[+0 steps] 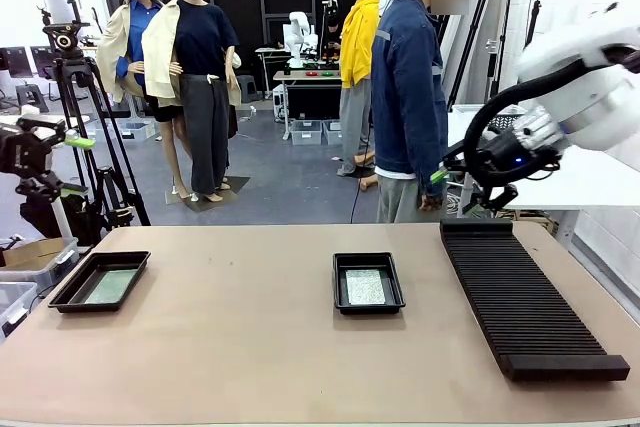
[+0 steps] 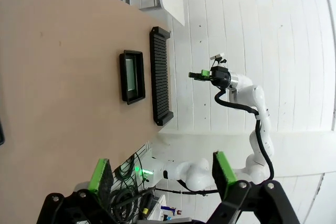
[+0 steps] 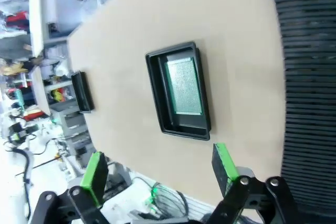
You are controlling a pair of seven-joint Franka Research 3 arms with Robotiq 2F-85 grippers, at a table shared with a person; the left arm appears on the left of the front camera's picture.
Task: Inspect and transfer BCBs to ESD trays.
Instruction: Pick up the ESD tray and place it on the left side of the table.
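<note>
Two black ESD trays lie on the table, each with a green BCB flat inside. The left tray (image 1: 68, 293) holds one board (image 1: 108, 287); the middle tray (image 1: 338, 285) holds another (image 1: 365, 286). My left gripper (image 1: 75, 167) hangs open off the table's left end, well above the left tray. My right gripper (image 1: 442, 175) is open in the air over the far end of the rack. In the right wrist view the open fingers (image 3: 159, 169) frame the middle tray (image 3: 154, 94) and its board (image 3: 184, 85) far below. The left wrist view has its open gripper (image 2: 161, 174) and the middle tray (image 2: 122, 75) in the distance.
A long black ribbed rack (image 1: 525, 297) lies along the table's right side, also the rack (image 3: 310, 77) in the right wrist view. A clothed mannequin stands beyond the far edge, right of the middle. Bare tabletop stretches between the trays and along the near edge.
</note>
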